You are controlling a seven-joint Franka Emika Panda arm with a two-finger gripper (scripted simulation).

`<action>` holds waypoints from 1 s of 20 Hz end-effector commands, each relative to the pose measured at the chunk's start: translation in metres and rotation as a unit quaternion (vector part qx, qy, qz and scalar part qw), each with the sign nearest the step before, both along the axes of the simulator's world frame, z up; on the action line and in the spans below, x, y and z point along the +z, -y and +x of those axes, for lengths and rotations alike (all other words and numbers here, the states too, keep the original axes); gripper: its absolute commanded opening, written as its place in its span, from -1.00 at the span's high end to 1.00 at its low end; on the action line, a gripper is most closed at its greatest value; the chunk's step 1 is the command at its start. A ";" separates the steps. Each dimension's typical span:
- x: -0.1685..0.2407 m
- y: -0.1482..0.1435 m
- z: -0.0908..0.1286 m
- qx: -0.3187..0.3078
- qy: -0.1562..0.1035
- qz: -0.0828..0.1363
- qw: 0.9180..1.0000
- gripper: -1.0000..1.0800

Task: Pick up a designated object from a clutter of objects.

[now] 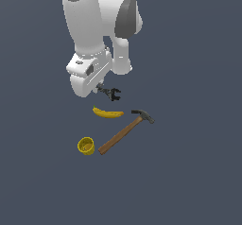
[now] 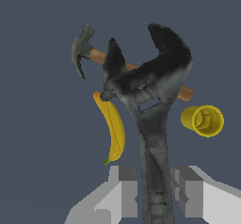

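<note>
dark clawed tool (image 2: 153,124), gripped, lifted above banana (image 2: 113,126)

A simulated test scene, not a real room: a flat, featureless slate-blue ground (image 1: 198,181) fills both views edge to edge, without walls, furniture or horizon. At upper centre of the exterior view, a smooth white robot arm (image 1: 87,35) hangs with rendered shading. Below it, near mid-frame, lie blocky, low-detail models: a banana (image 1: 108,112), a hammer (image 1: 125,132) and a yellow cup (image 1: 86,146).
</note>
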State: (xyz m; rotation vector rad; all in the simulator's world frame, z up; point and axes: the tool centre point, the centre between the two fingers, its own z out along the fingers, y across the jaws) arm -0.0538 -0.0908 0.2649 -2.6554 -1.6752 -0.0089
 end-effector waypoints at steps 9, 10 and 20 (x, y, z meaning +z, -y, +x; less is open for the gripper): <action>0.092 0.065 0.000 0.000 -0.001 -0.001 1.000 1.00; 0.099 0.070 0.000 0.000 -0.001 -0.001 1.000 1.00; 0.139 0.098 0.004 0.000 -0.002 -0.002 1.000 1.00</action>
